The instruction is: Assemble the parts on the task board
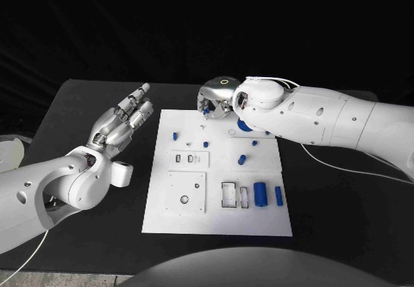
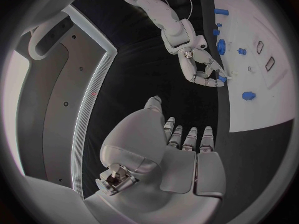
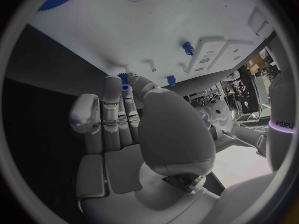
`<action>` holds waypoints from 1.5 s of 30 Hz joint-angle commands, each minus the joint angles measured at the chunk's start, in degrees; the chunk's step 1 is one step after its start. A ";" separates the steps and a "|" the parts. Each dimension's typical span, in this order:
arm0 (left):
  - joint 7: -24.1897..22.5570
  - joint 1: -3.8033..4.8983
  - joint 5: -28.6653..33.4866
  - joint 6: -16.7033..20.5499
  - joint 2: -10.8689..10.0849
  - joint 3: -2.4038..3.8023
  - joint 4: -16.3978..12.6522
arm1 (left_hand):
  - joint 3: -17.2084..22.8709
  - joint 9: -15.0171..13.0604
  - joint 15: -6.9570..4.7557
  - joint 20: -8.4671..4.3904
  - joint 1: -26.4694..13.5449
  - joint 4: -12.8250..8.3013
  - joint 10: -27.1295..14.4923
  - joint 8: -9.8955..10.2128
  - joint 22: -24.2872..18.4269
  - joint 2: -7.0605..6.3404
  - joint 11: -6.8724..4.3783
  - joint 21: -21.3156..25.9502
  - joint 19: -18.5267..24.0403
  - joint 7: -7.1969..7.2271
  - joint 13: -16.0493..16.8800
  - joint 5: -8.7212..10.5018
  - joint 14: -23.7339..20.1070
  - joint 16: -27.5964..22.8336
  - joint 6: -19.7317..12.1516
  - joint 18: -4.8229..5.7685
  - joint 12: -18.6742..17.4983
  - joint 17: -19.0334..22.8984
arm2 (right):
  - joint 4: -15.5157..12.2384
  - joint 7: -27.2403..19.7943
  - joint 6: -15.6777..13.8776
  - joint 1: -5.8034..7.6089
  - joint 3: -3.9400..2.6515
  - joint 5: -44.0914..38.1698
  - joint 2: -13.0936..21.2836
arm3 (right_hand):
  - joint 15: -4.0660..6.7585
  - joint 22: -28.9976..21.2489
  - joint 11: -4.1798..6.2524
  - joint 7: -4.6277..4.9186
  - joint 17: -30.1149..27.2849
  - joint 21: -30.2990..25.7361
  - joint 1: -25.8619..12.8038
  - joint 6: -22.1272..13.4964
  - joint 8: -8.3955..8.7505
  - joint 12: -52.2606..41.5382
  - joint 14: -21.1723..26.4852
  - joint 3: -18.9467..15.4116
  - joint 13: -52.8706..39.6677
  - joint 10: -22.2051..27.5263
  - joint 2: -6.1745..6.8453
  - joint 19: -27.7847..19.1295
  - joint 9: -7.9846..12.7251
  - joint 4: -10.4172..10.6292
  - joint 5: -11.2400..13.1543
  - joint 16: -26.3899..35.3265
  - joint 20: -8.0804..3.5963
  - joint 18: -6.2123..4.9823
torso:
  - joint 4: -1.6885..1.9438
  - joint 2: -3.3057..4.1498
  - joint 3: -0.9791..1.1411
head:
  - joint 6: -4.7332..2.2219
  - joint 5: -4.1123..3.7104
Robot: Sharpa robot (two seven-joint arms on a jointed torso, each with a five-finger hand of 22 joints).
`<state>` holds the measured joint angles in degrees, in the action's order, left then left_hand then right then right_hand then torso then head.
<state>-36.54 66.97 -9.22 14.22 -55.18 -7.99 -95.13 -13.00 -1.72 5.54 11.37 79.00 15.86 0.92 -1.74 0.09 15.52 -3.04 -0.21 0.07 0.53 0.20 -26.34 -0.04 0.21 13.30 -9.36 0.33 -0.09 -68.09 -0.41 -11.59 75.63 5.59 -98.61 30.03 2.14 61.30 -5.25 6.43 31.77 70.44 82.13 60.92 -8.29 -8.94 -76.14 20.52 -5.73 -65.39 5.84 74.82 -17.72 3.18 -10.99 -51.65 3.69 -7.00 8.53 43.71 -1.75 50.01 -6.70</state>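
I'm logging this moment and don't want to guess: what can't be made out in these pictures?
- Head view: the right robot hand is curled over the task board's far edge, hiding what lies beneath it.
- Head view: the right arm covers most of a round blue part.
- Right wrist view: the small blue part at the fingertips is too small to identify.

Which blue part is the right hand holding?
The small blue part pinched in the right hand at the board's far edge; every other blue part lies or stands free on the board.
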 commanded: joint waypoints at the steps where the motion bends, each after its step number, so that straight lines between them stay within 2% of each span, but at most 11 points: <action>1: -0.55 0.00 -0.03 -1.13 0.13 0.01 0.04 | 0.33 -0.08 0.29 0.50 0.70 0.06 0.02 -0.27 -0.08 -0.03 0.40 0.19 -0.09 -0.23 0.07 -0.26 0.04 -0.21 0.32 -0.82 -0.07 0.09 | -0.05 -0.52 -0.88 -0.15 0.01 0.26 0.13 | -0.10 0.09 2.07 0.02 -0.01 0.05 0.35 -0.58 0.40 0.29 0.32 0.32 -0.57 -2.33 0.12 -0.07 -0.10 0.09 -0.18 0.17 0.38 0.72 | 0.05 0.00 -0.03 | -0.01 -0.05; 5: -0.49 -0.01 -0.03 -1.13 0.14 0.01 0.10 | 0.40 -0.08 0.34 0.52 0.80 0.05 0.03 -0.27 -0.07 0.03 0.44 0.19 -0.09 -0.28 0.07 -0.34 0.04 -0.21 0.32 -0.81 -0.06 0.09 | -0.25 -0.85 -2.44 -0.22 0.01 0.60 0.34 | -0.19 0.22 2.02 0.07 0.19 0.12 0.33 -0.69 0.51 0.38 0.29 0.39 -0.54 -2.29 0.10 -0.05 -0.11 0.14 -0.26 0.03 0.44 0.75 | 0.05 0.03 -0.02 | -0.01 0.00; 9: -0.40 -0.01 -0.02 -1.16 0.14 0.01 0.15 | 0.41 -0.08 0.35 0.53 0.82 0.04 0.03 -0.26 -0.07 0.05 0.45 0.19 -0.10 -0.29 0.07 -0.36 0.04 -0.21 0.30 -0.81 -0.06 0.09 | -0.62 -0.92 -2.74 -0.31 0.01 1.07 0.62 | -0.23 0.58 2.02 0.10 0.33 0.35 0.34 -0.72 0.55 0.41 0.25 0.43 -0.53 -2.29 0.09 0.13 -0.11 0.14 -0.29 -0.06 0.47 0.83 | 0.10 0.04 -0.02 | -0.01 -0.03; 20: -0.14 -0.01 -0.15 -1.22 0.13 0.00 0.27 | 0.50 -0.08 0.42 0.56 0.95 0.03 0.06 -0.27 -0.07 0.13 0.51 0.18 -0.10 -0.35 0.08 -0.45 0.04 -0.21 0.34 -0.79 -0.06 0.09 | -1.51 -0.82 -0.57 -0.73 0.01 1.72 1.36 | -0.47 1.24 1.85 0.27 0.01 0.72 0.24 -1.12 0.92 0.68 0.45 0.55 -0.45 -2.19 0.28 0.31 -0.09 0.22 -0.31 0.16 0.68 0.97 | 0.00 0.05 -0.04 | -0.01 0.04; 27: 0.05 -0.02 -0.15 -1.31 0.21 -0.01 0.44 | 0.56 -0.08 0.47 0.59 1.01 0.04 0.06 -0.27 -0.07 0.20 0.56 0.18 -0.10 -0.40 0.08 -0.49 0.04 -0.21 0.34 -0.77 -0.06 0.09 | -1.78 -0.69 0.52 -0.91 0.02 1.93 1.50 | -0.53 1.38 1.80 0.32 -0.01 0.79 0.14 -1.22 1.03 0.75 0.49 0.58 -0.43 -2.21 0.32 0.32 -0.08 0.30 -0.22 0.17 0.74 0.99 | 0.09 0.10 -0.02 | -0.01 -0.03; 39: 0.56 -0.03 0.03 -1.61 0.41 -0.06 0.79 | 0.61 -0.11 0.52 0.62 1.07 0.05 0.05 -0.30 -0.06 0.25 0.63 0.18 -0.11 -0.49 0.08 -0.52 0.04 -0.21 0.52 -0.76 -0.06 0.09 | -0.72 -0.43 1.67 -1.06 0.02 2.05 0.70 | -0.61 1.35 1.68 0.39 -1.00 0.64 0.11 -1.59 1.41 1.09 1.05 0.82 -0.32 -2.01 0.33 0.05 -0.03 0.41 -0.05 0.93 0.89 0.93 | 0.14 0.11 -0.03 | -0.01 -0.23; 45: 0.73 -0.04 0.33 -1.78 0.51 -0.09 0.89 | 0.67 -0.16 0.61 0.69 1.17 0.06 0.09 -0.37 -0.04 0.29 0.79 0.15 -0.13 -0.67 0.09 -0.55 0.04 -0.21 0.87 -0.73 -0.05 0.09 | 0.05 -0.38 1.86 -1.26 0.02 2.08 -0.04 | -0.62 0.47 1.44 0.60 -2.13 -0.25 0.06 -2.59 2.30 1.75 2.03 1.23 -0.11 -1.44 0.46 -0.92 0.22 0.57 0.16 2.01 1.01 0.65 | 0.21 0.11 -0.03 | -0.01 -0.28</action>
<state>-35.65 66.93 -9.14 13.73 -54.80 -8.10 -94.22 -12.68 -1.80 5.74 11.57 79.68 15.85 0.91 -1.74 0.10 15.75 -2.64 -0.21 -0.13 0.00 0.20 -26.62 0.16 0.21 13.83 -9.37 0.33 -0.06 -68.16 -0.82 -11.31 74.52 5.54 -96.42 30.10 1.55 61.83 -5.24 6.95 29.69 70.44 81.58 58.74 -6.19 -7.43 -74.48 21.46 -5.88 -65.37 6.38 74.17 -17.56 3.64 -10.94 -49.87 4.71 -7.06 8.67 43.81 -1.79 50.00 -6.95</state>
